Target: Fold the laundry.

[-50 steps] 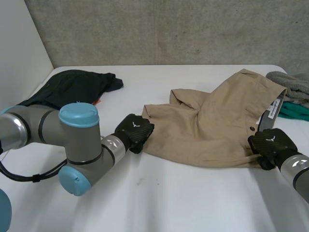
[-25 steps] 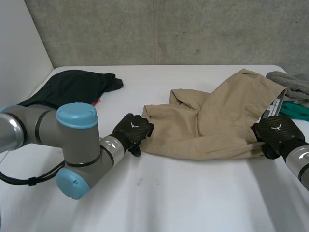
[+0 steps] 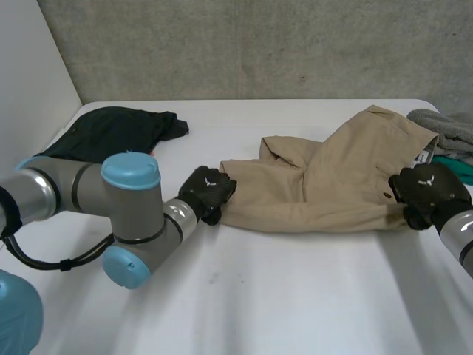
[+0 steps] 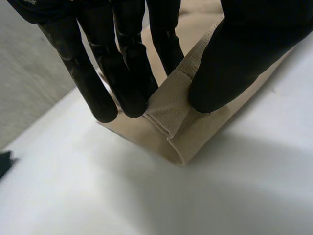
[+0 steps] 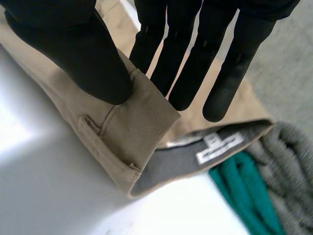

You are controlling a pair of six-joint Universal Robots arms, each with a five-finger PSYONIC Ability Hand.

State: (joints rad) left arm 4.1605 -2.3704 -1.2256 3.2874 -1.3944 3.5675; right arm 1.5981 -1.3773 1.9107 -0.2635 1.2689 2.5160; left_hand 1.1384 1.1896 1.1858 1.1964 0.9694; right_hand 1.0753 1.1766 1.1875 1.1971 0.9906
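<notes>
Item: tan shorts; rumpled, one leg lapped over; lying on the right half of the white table; grey inner waistband with a white label
Left hand: left hand at the hem corner; fingers and thumb pinch the doubled hem
Right hand: right hand at the waistband end; thumb and fingers clamp it
Edges: black garment far left; grey garment and green garment just beside the waistband
Open room: bare tabletop on the near side of the shorts

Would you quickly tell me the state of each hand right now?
Left hand: shut, pinching a leg corner of the tan shorts.
Right hand: shut, pinching the waistband.
</notes>
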